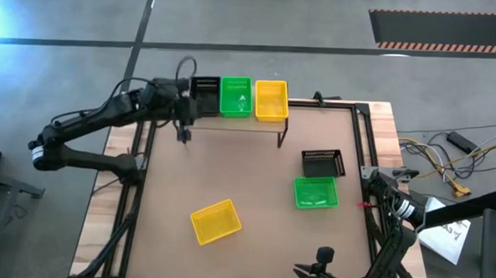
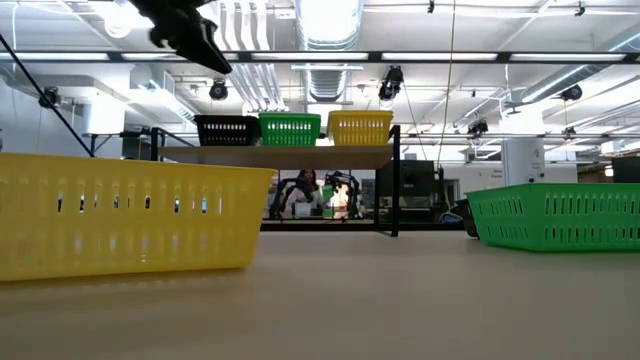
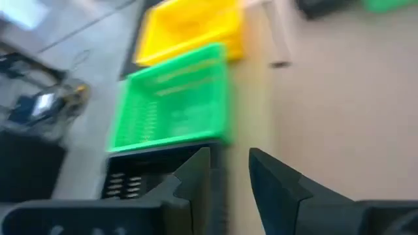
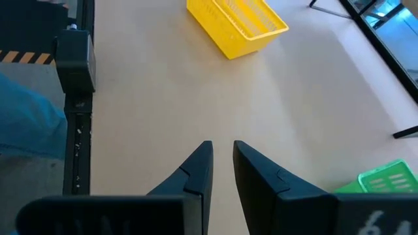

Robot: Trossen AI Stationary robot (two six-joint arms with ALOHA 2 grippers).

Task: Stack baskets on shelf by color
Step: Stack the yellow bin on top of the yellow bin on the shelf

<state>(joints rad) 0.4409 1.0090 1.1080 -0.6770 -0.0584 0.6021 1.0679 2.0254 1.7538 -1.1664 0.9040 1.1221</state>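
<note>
Left gripper [image 1: 185, 111] hovers beside the black slotted plastic basket [image 1: 205, 94] on the light-wood shelf [image 1: 257, 123], fingers slightly apart, empty. Next along: 1 green basket [image 1: 235, 96], 1 yellow basket [image 1: 271, 101]. Right gripper [image 4: 222, 163] is parked at the table edge, fingers slightly apart too.

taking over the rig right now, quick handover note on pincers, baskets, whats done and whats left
Left pincer: open, empty, at the shelf's black-basket end.
Right pincer: open a little, empty, waiting at the table's front edge.
On the shelf, side by side: black basket, green basket, yellow basket.
Loose on the table: second black basket, second green basket just in front of it, second yellow basket near the front.
Done: one basket of each colour is on the shelf.
Left: stack each loose basket on its own colour.
</note>
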